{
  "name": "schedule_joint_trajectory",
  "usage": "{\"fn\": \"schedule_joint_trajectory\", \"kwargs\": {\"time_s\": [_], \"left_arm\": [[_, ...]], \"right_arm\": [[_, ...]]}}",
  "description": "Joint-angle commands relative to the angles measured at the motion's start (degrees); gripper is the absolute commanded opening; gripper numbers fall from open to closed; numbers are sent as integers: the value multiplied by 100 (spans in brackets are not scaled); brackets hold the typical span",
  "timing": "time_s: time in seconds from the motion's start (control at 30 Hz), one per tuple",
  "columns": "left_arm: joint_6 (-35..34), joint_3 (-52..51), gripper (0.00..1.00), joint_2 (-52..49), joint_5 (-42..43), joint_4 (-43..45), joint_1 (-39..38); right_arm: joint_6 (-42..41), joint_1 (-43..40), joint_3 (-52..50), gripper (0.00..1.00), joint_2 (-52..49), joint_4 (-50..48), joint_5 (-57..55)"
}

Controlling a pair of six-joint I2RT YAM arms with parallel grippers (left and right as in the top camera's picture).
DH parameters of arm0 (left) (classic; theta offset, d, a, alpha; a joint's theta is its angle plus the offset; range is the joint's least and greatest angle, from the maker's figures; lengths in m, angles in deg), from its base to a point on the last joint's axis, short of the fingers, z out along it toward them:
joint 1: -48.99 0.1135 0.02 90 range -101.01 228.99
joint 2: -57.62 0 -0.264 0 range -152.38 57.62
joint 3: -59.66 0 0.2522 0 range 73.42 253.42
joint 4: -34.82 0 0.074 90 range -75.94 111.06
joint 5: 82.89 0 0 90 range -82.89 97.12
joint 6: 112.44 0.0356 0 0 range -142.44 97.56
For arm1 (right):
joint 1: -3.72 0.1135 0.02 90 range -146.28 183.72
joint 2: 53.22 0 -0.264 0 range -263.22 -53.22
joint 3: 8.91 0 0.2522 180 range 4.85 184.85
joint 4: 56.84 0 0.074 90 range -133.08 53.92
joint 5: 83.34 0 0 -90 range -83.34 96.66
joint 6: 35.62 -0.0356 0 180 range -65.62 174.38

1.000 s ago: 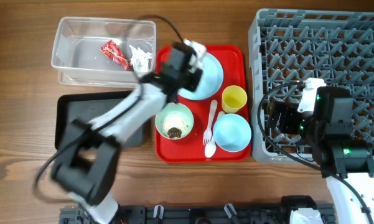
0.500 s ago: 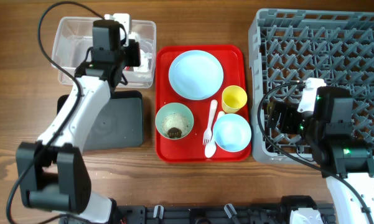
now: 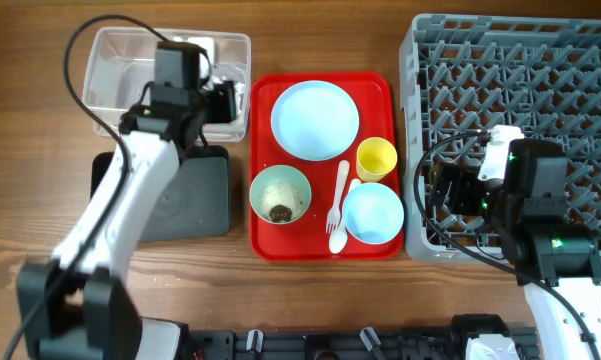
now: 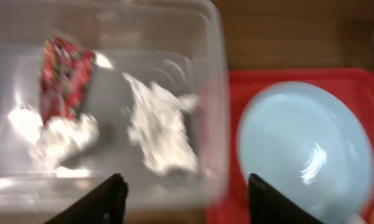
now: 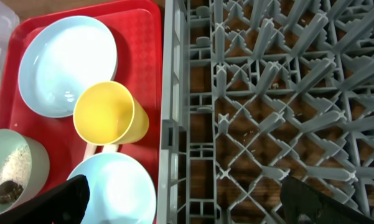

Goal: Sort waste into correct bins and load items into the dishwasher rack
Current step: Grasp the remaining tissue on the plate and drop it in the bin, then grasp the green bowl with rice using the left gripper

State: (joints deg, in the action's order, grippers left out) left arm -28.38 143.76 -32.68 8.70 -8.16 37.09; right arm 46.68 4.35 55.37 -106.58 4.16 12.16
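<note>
Swung clear of the light blue plate [image 3: 315, 120] inside 1 s, out toward 9 o'clock, then eased back a touch toward 5 o'clock over the last 0.5 s: that's the left gripper [image 3: 220, 100]. Now hanging above the 3 o'clock end of the clear tub [image 3: 120, 60]. Fingers [image 4: 115, 199] spread wide in the wrist view, nothing between them.

Down in the tub: crumpled red wrapper [image 4: 62, 78] at 10 o'clock of the blurred wrist view, with 1 white tissue piece [image 4: 59, 137] right against it at 6 o'clock. A 2nd tissue piece [image 4: 162, 134] near the tub's 3 o'clock wall.

Black tray [image 3: 205, 195] at 6 o'clock of the tub, partly under the left arm, just beside the red serving tray [image 3: 380, 85].

On the red tray: plate at 12 o'clock, yellow cup [image 3: 376, 158] upright at 3 o'clock, light blue bowl [image 3: 372, 213] at 5 o'clock, mint green bowl [image 3: 280, 195] at 8 o'clock. Rice grains and a brown lump [image 3: 279, 211] inside the green bowl. White fork [image 3: 333, 200] and white spoon [image 3: 338, 238] side by side between the 2 bowls.

No change at the right gripper [image 3: 435, 190]: parked over the 9 o'clock edge of the grey dishwasher rack [image 3: 520, 80], fingers well apart, empty. No dishes seen in the rack.
</note>
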Motion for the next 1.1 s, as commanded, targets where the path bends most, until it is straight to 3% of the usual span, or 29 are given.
{"fn": "schedule_joint_trajectory", "kwargs": {"time_s": [0.0,0.1,0.33,0.6,0.73,0.87,0.97,1.07], "left_arm": [[-890,-4,72,352,203,-763,-702],[-1373,-22,75,221,201,-1204,-1213],[-2199,-188,73,-393,197,-1220,-2297],[-2804,-188,70,-1322,201,-1154,-2804],[-2798,-188,54,-1637,197,-1049,-2874],[-2798,-188,17,-1659,197,-1019,-2874],[-2798,-188,7,-1659,197,-1019,-2874],[-2798,-188,4,-1659,199,-1025,-2874]], "right_arm": [[7,22,140,100,-11,0,-52],[4,22,140,100,-11,-2,-52],[4,22,140,100,-11,2,-50],[2,22,140,100,-11,39,-48],[4,22,140,100,-11,39,-48],[4,22,140,100,-11,37,-50],[7,22,140,100,-11,39,-50],[7,22,140,100,-11,37,-50]]}}
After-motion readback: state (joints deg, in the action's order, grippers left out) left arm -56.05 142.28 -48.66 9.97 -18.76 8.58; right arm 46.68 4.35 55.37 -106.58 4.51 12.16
